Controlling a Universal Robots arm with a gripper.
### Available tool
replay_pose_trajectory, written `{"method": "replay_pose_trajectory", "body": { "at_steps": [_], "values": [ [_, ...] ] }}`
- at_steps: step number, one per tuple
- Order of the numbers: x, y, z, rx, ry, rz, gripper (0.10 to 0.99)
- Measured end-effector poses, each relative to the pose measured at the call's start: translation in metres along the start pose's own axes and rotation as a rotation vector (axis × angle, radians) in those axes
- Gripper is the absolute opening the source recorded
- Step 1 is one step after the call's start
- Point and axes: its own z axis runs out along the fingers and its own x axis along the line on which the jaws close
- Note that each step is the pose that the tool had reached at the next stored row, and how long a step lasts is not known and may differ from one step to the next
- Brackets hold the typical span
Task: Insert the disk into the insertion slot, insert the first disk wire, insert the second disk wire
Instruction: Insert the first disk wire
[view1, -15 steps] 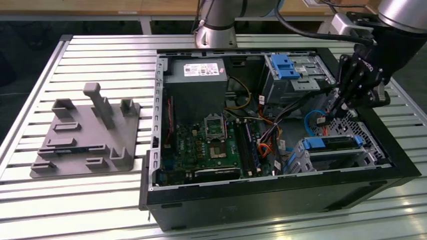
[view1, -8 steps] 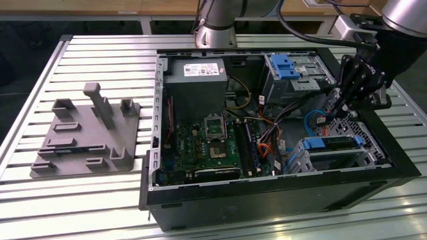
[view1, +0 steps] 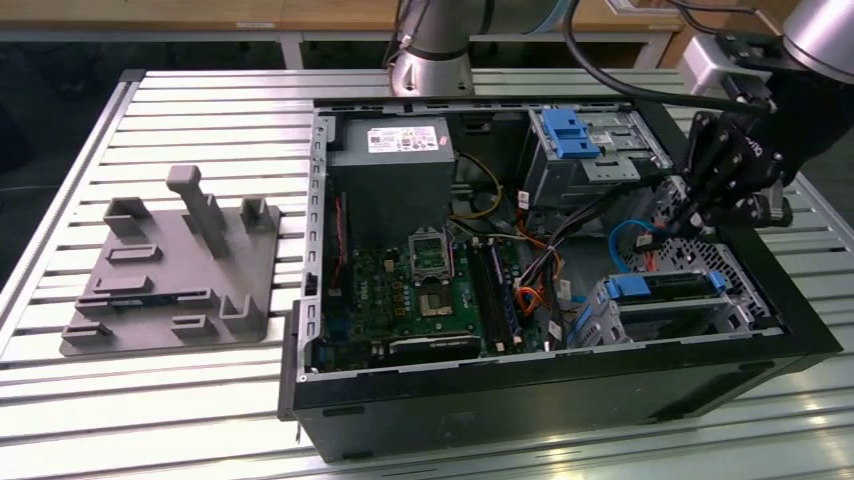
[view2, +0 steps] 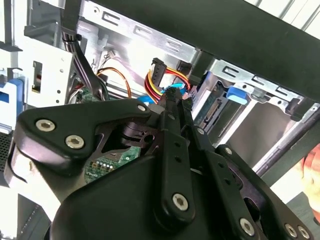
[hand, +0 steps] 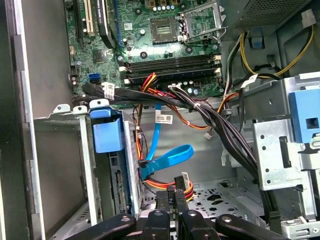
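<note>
Inside the open computer case, the disk lies seated in the insertion slot, its blue carrier showing at the cage's open end. My gripper hangs just beside the slot, reaching down into the case. In the first wrist view its fingers are drawn close together. Their tips are at a bundle of red and yellow wires near the slot, but from my station I cannot tell whether they actually pinch it. A blue flat cable loops loosely beside the slot, near the bundle.
</note>
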Motion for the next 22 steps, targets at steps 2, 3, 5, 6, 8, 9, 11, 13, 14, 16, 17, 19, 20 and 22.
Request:
{"method": "replay_pose_trajectory", "body": {
  "at_steps": [2,3,5,6,8,9,11,13,14,16,17,19,20,22],
  "values": [
    [0.0028,-0.0004,-0.0002,-0.001,-0.0042,0.000,0.165],
    [0.0041,-0.0006,-0.0005,-0.001,-0.0068,0.000,0.165],
    [0.0067,-0.0009,-0.0008,-0.002,-0.0115,-0.001,0.165],
    [0.0080,-0.0011,-0.0009,-0.002,-0.0134,-0.001,0.165],
    [0.0103,-0.0014,-0.0012,-0.002,-0.0158,-0.001,0.165],
    [0.0115,-0.0016,-0.0013,-0.002,-0.0167,-0.001,0.165],
    [0.0140,-0.0019,-0.0015,-0.003,-0.0187,-0.001,0.165],
    [0.0167,-0.0023,-0.0019,-0.003,-0.0196,-0.001,0.165],
    [0.0178,-0.0025,-0.0022,-0.003,-0.0196,-0.001,0.165],
    [0.0200,-0.0027,-0.0027,-0.003,-0.0196,-0.001,0.165],
    [0.0208,-0.0029,-0.0028,-0.003,-0.0197,-0.001,0.165],
    [0.0220,-0.0030,-0.0029,-0.003,-0.0195,-0.002,0.165],
    [0.0225,-0.0031,-0.0028,-0.004,-0.0195,-0.002,0.165],
    [0.0228,-0.0030,-0.0028,-0.006,-0.0192,-0.004,0.165]
  ]
}}
